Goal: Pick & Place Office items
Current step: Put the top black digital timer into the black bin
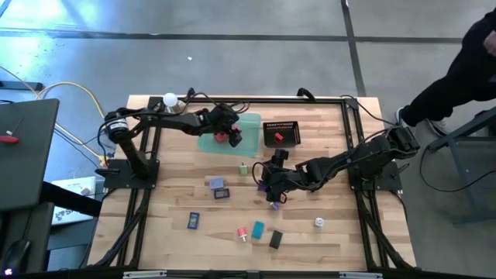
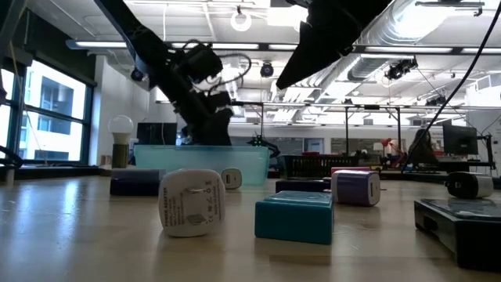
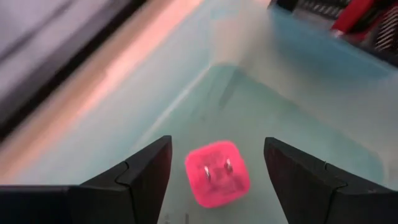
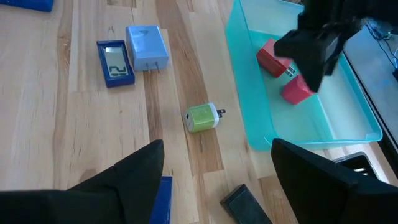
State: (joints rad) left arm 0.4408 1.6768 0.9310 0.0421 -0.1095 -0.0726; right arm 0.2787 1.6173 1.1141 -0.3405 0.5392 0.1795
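Note:
My left gripper (image 3: pixel 217 142) stands open over the translucent green tray (image 1: pixel 252 124), near its middle. A pink-red plug cube (image 3: pixel 217 174) lies on the tray floor between the fingers, prongs up, touching neither. A second red item (image 4: pixel 273 59) lies in the tray beside the pink cube (image 4: pixel 297 89). My right gripper (image 4: pixel 217 144) hovers open over the table's middle (image 1: pixel 267 180), holding nothing. A green plug cube (image 4: pixel 202 117) lies on the wood ahead of it. More office items are scattered nearer the front edge.
A black mesh basket (image 1: pixel 281 133) with something red in it stands right of the tray. On the wood lie a blue-grey block (image 1: pixel 217 184), a small display (image 1: pixel 221 194), a purple item (image 1: pixel 273 204), teal (image 1: pixel 258 229), black (image 1: pixel 275 239) and white (image 1: pixel 318 223) pieces.

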